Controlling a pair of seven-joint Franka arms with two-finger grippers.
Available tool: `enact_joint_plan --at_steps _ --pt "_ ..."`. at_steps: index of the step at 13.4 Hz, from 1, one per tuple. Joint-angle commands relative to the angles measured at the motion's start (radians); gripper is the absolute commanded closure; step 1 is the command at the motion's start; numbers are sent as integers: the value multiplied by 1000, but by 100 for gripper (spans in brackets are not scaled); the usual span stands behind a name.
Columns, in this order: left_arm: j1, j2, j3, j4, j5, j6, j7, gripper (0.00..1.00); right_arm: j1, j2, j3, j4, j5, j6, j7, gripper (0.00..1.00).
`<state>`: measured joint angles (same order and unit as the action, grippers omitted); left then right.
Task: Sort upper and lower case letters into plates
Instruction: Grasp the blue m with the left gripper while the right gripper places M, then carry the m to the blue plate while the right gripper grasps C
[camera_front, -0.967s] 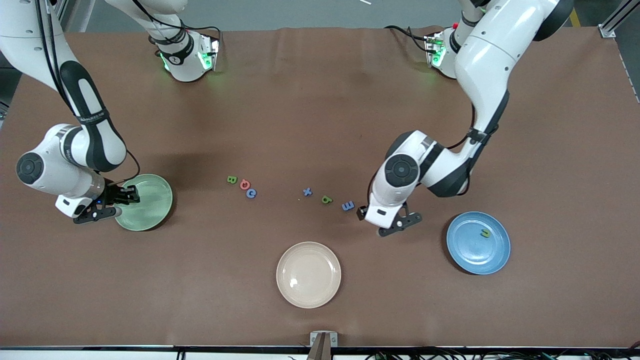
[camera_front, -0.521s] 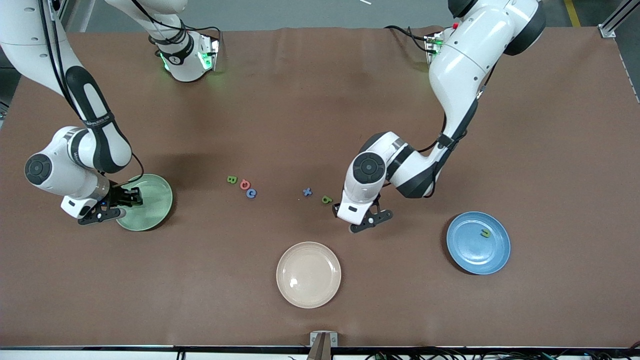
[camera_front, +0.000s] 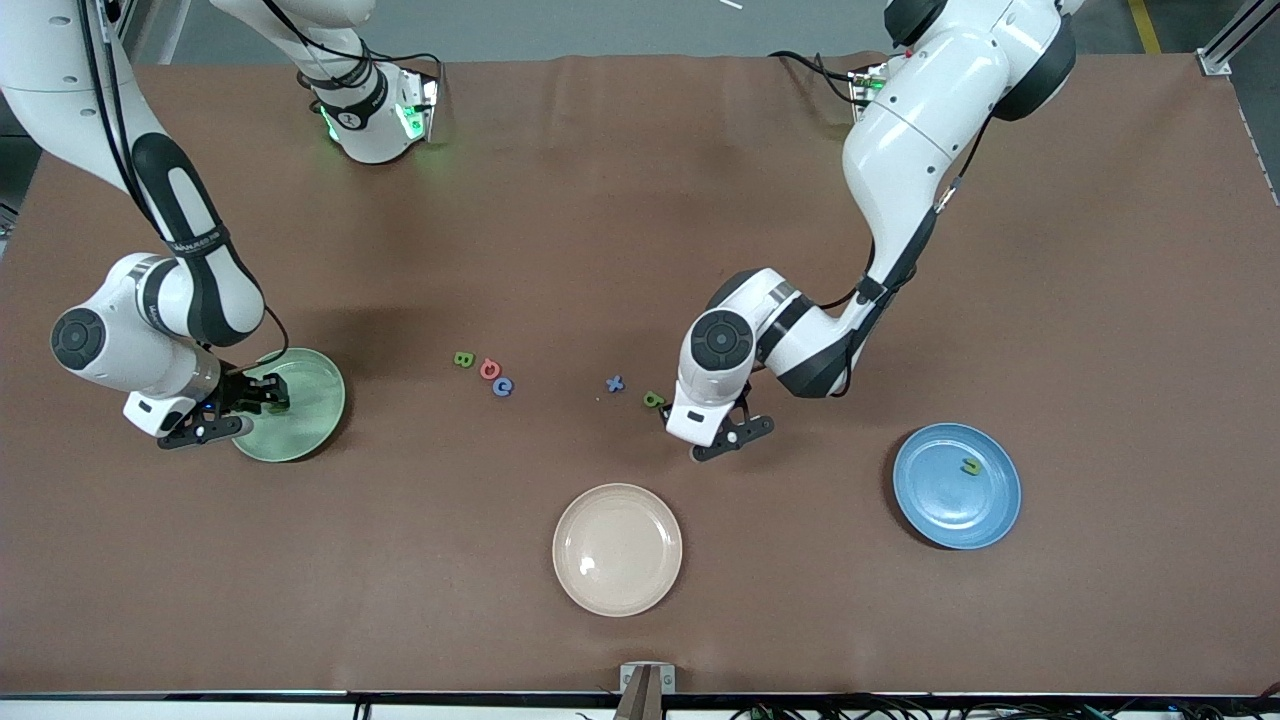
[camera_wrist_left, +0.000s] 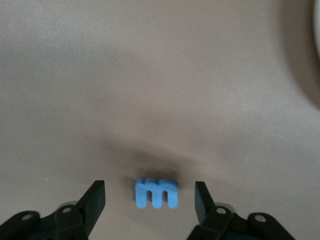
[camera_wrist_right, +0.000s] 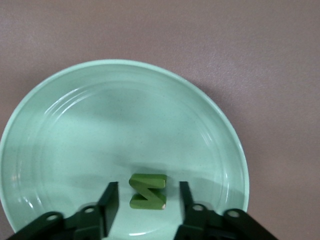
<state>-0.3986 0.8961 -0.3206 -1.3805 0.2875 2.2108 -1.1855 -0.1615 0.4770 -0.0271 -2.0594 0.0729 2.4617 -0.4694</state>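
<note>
A: Three round plates sit on the brown table (camera_front: 1100, 300): a pale mint green plate (camera_front: 305, 425) at the right arm's end, a medium blue plate (camera_front: 945, 510) at the left arm's end, and a cream-beige plate (camera_front: 617, 549) between them, nearest the front camera. Bare table lies open around each.

B: And the left gripper (camera_wrist_left: 150, 202)?

A: It is low over the table near the green lowercase letter (camera_front: 654, 400), its fingers (camera_wrist_left: 95, 200) spread wide. A small chunky blue letter m (camera_wrist_left: 156, 193) lies flat between them, touching neither, its long axis running finger to finger.

B: The right gripper (camera_wrist_right: 148, 200)?

A: It is over the mint plate's rim, parted, straddling a green letter Z (camera_wrist_right: 148, 191) that lies flat in the plate, apart from both fingers. A green letter (camera_front: 970, 466) rests in the blue plate. A green B (camera_front: 463, 359), a red letter (camera_front: 489, 369), a blue letter (camera_front: 503, 386) and a blue x (camera_front: 615, 383) remain mid-table.
</note>
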Motion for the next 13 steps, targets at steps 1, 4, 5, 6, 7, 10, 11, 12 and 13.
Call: enact_joint_plan --at_steps 1,4,5,6,7,10,11,12,13 --pt "-28 24 12 32 19 -16 -31 24 16 -63 6 -4 4 -88 9 0" --pt "-31 32 12 34 19 -14 -43 24 103 -110 7 28 4 -208 179 0" --pt "-34 32 12 34 19 -14 -45 25 143 -118 7 31 4 -222 246 0" --pt "-34 32 12 32 19 -14 -49 27 173 -123 9 31 5 -230 293 0" --pt "-33 32 12 31 21 -14 -51 31 210 -123 10 33 10 -236 346 0" --pt "-29 32 12 29 19 -14 -52 62 322 -118 12 33 16 -233 497 0" --pt "-25 30 12 29 18 -14 -54 74 367 -117 12 36 18 -231 540 0" --pt "-25 30 12 29 19 -14 -54 84 407 -112 12 47 19 -231 584 0" --pt "-20 24 12 29 24 -16 -52 94 454 -109 12 62 19 -224 632 0"
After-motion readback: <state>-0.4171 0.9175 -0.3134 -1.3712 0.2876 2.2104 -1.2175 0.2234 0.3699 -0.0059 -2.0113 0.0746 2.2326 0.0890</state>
